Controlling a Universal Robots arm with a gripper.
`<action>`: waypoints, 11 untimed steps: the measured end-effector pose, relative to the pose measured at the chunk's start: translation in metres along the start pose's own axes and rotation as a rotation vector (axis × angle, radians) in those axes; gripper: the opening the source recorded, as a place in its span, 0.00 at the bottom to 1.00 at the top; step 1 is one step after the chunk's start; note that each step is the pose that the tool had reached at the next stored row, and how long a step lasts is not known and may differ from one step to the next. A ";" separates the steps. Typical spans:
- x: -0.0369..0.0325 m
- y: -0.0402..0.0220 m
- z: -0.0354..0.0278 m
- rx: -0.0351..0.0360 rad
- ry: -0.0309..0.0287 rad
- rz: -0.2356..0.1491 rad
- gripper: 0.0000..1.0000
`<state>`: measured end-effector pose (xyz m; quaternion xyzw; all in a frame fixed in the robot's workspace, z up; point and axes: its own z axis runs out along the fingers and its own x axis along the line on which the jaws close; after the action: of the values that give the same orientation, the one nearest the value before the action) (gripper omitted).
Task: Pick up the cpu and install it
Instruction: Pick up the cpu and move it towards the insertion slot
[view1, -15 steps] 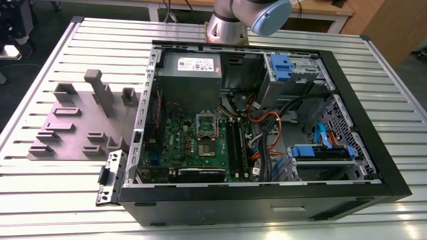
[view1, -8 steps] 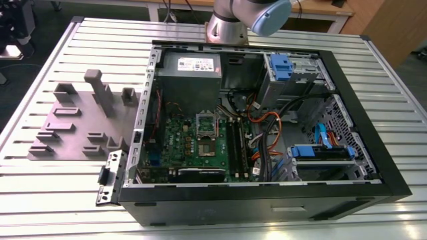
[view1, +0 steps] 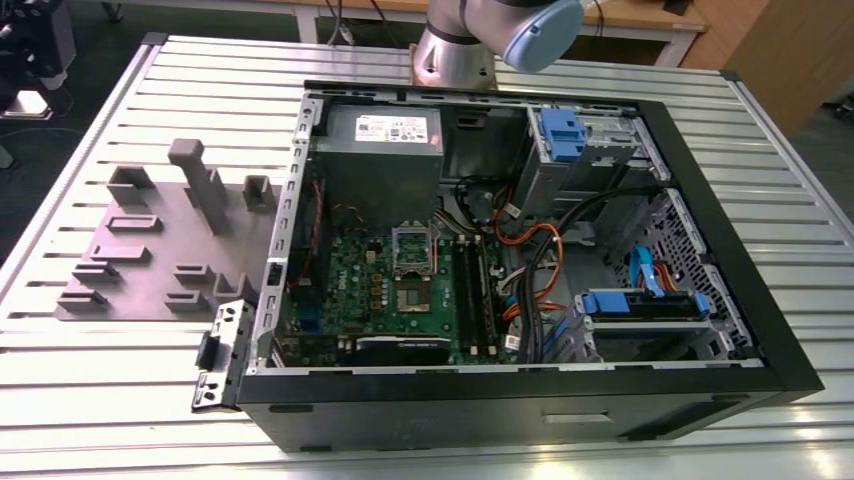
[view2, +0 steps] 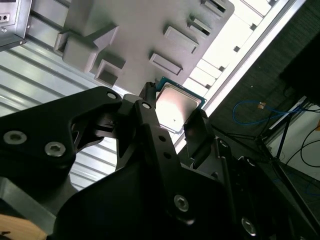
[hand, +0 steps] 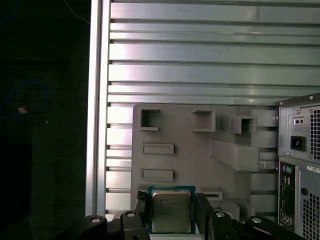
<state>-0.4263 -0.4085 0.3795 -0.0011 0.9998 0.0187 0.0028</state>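
Observation:
The cpu (hand: 171, 210) (view2: 176, 106) is a small square chip with a shiny silver top and a thin dark rim. My gripper (hand: 172, 214) (view2: 174, 114) is shut on it, one black finger (hand: 141, 212) (view2: 146, 112) pressed to each of two opposite edges. In both wrist views the chip hangs well above the grey fixture plate (hand: 190, 160) (view2: 145, 30) (view1: 147, 250) beside the case. Inside the case, the green motherboard (view1: 360, 285) carries a silver socket frame (view1: 411, 243) standing raised, with the socket (view1: 414, 297) below it.
The open black computer case (view1: 747, 330) lies on a slatted metal table (view1: 107, 400). It holds a grey power supply (view1: 380, 150), blue drive bays (view1: 641, 305) and bundles of cables (view1: 534, 260). The arm's base (view1: 454, 50) stands behind the case. The plate has raised blocks (view1: 200, 180).

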 end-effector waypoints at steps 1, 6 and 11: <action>0.0000 0.0000 0.0000 0.0000 0.0001 0.000 0.47; -0.0002 0.0000 0.0000 0.0000 0.0000 0.000 0.47; -0.0003 0.0003 -0.0042 0.0003 0.0000 0.001 0.47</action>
<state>-0.4260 -0.4084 0.3837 -0.0007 0.9998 0.0185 0.0028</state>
